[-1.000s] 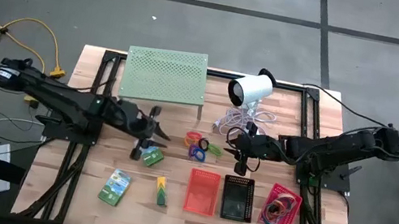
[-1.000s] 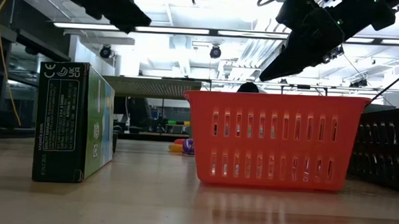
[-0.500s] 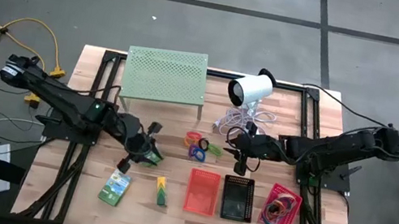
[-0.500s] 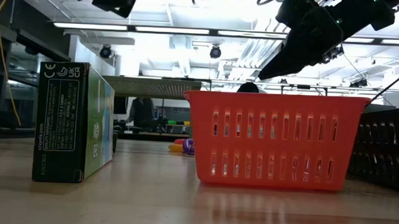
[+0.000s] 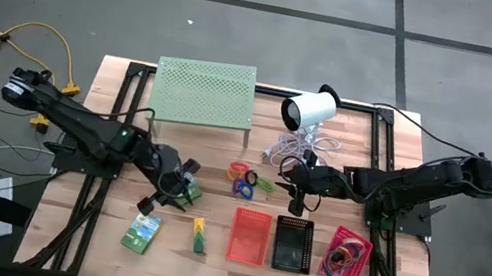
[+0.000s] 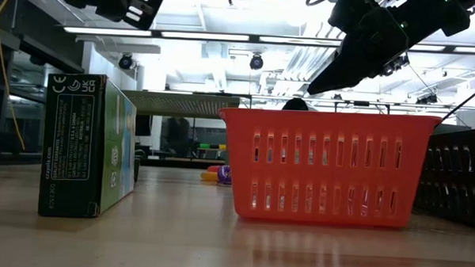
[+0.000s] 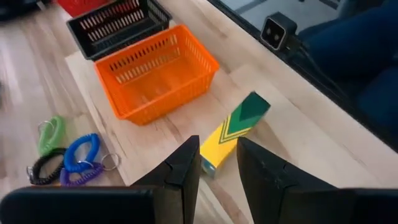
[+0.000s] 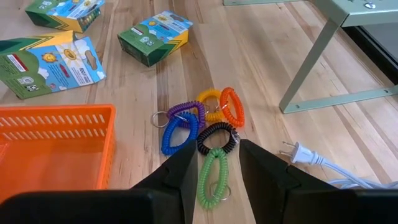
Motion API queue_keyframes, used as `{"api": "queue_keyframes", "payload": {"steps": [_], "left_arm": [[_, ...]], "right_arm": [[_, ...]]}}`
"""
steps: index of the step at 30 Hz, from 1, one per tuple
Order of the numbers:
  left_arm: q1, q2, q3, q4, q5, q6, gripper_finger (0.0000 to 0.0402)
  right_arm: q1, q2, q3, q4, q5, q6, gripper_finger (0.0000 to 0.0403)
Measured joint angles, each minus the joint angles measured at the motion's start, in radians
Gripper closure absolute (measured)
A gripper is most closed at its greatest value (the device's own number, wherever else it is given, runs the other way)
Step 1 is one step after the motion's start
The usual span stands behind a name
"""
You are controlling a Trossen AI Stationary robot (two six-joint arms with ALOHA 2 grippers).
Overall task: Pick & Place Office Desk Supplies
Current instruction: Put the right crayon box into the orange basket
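Note:
My left gripper [image 5: 178, 187] [image 7: 217, 165] hangs open above the table, over a small green pack [image 5: 190, 193] that it partly hides. Past its fingers, the left wrist view shows a yellow-and-green pack [image 7: 236, 129] lying flat. A larger green pack [image 5: 142, 230] lies near the front edge. My right gripper [image 5: 295, 204] [image 8: 217, 168] is open and hovers beside a cluster of coloured coil loops [image 8: 199, 127] [image 5: 245, 179]. Orange [image 5: 249, 235], black [image 5: 292, 245] and pink [image 5: 345, 255] baskets stand in a row; the pink one holds rubber bands.
The pale-green perforated stand [image 5: 203, 92] and the white cylinder device [image 5: 310, 111] with its cable and plug [image 8: 298, 152] occupy the far side. A stand leg [image 8: 317, 56] rises close to the loops. Bare wood lies between the packs and the orange basket.
My left gripper has moved toward the table's near edge and turned, now pointing toward the near right, above the small green pack. It stays open. My right arm and the objects have kept still.

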State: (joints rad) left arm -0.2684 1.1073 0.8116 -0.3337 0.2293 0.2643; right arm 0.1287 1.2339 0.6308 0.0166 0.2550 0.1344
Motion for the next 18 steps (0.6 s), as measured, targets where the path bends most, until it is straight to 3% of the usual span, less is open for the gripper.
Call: {"api": "queue_keyframes", "payload": {"steps": [10,18], "left_arm": [[-0.007,0.063,-0.001,-0.060,-0.121,0.006,0.0300],[-0.012,0.159,-0.001,-0.038,-0.044,0.085,0.0300]], "right_arm": [[0.000,0.000,0.000,0.000,0.000,0.000,0.0295],[0.000,0.000,0.000,0.001,0.000,0.000,0.0295]]}}
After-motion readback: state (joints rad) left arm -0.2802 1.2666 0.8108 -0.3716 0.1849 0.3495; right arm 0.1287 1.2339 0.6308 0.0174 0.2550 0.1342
